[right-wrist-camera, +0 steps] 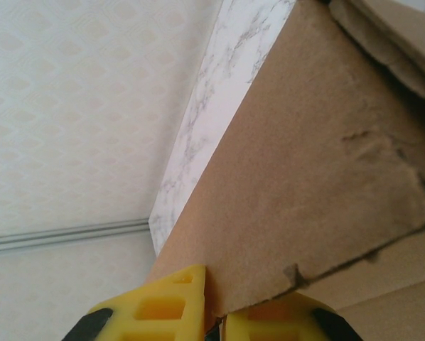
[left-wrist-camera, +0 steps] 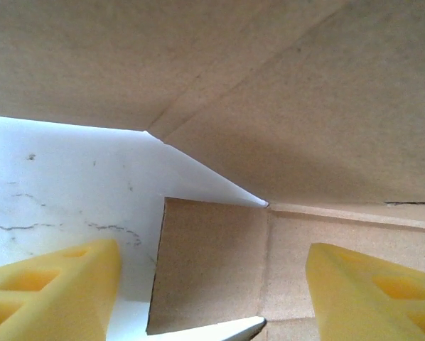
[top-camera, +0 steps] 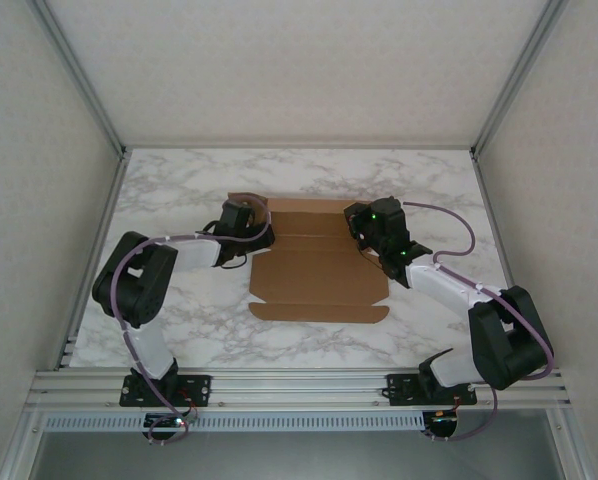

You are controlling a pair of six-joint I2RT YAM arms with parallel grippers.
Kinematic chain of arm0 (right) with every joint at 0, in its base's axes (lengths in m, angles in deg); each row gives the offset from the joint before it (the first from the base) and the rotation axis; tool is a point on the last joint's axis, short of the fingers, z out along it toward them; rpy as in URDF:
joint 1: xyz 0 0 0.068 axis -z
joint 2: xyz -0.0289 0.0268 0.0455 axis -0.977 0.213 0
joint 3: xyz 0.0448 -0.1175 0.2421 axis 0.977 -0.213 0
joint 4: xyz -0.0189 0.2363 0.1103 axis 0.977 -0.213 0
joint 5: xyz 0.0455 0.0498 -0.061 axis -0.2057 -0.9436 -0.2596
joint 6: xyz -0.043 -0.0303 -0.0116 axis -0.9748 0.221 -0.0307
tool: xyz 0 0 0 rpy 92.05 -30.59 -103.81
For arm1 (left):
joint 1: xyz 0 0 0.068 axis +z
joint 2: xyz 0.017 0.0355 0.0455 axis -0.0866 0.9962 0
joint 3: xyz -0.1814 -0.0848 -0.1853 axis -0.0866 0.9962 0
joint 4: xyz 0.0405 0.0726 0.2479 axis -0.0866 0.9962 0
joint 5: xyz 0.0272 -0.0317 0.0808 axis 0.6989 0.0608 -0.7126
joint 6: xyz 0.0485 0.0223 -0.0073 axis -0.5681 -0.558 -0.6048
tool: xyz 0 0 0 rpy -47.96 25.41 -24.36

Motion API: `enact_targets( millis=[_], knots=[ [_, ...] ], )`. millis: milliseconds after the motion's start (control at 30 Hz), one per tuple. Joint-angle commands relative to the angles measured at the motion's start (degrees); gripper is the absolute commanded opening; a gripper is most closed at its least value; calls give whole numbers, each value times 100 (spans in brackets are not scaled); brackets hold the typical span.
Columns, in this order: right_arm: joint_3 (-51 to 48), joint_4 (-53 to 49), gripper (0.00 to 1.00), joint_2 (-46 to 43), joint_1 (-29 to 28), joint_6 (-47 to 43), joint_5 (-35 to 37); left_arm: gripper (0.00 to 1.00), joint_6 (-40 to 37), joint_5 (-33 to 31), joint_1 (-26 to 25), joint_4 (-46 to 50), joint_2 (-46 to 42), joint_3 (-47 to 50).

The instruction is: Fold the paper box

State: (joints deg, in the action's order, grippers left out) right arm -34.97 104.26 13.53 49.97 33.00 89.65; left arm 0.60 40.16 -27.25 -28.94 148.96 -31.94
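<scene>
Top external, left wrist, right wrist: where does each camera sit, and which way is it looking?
Top external: above and behind, looking down on the table, paper box, left arm and right arm.
Left wrist: on the left arm, looking past the open left gripper at a raised flap.
Right wrist: on the right arm, looking past the right gripper, shut on a flap's edge.
Shared: both wrist views show brown cardboard and marble tabletop.

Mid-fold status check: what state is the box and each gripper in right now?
paper box: mostly flat, a flap raised at each gripper.
left gripper: open, facing a raised flap.
right gripper: shut on a flap's edge.
</scene>
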Motion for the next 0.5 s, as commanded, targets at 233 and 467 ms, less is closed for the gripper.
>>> enact_targets(
  millis=[233, 467],
  knots=[
    [-144, -158, 10, -21, 14, -99, 73, 67, 3, 805, -206, -568, -24, 7],
    [-222, -102, 10, -26, 15, -52, 90, 65, -53, 792, -241, -1152, -302, 299]
  ],
)
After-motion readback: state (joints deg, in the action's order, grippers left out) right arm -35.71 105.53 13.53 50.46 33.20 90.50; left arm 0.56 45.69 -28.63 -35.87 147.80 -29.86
